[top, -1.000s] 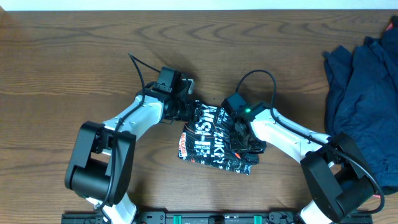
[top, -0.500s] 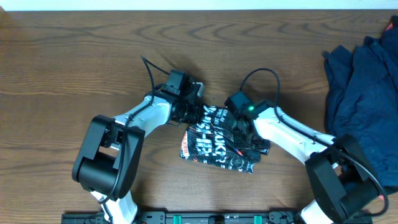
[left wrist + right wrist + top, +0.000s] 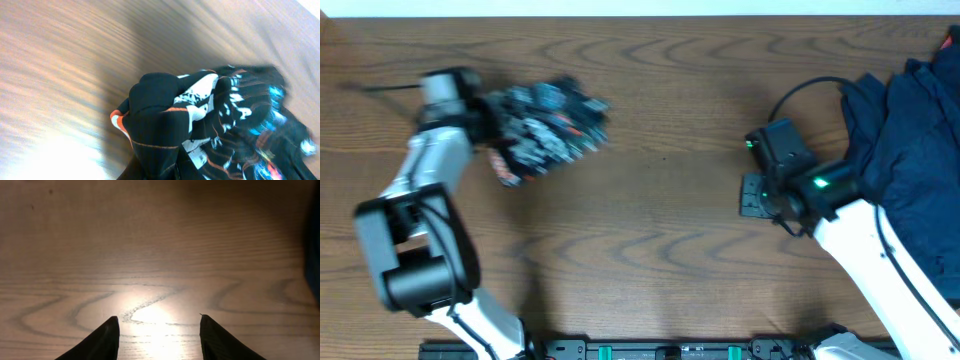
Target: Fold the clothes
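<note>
While the brown wooden counter (image 3: 650, 80) fills most of the overhead view, a heap of dark navy garments (image 3: 910, 130) covers its right edge, with the right arm (image 3: 865, 235) reaching up from the lower right just beside it. The left arm (image 3: 425, 180) stretches into the upper left of the frame, where the black jersey (image 3: 548, 125) hangs off its end as a crumpled, motion-blurred bundle. The left fingers (image 3: 485, 122) are buried in that fabric and clamped on a bunch of it; the left wrist view shows only cloth there. The right fingers (image 3: 97, 342) are about half open with nothing between them, over bare wood right of centre, well apart from the jersey.
</note>
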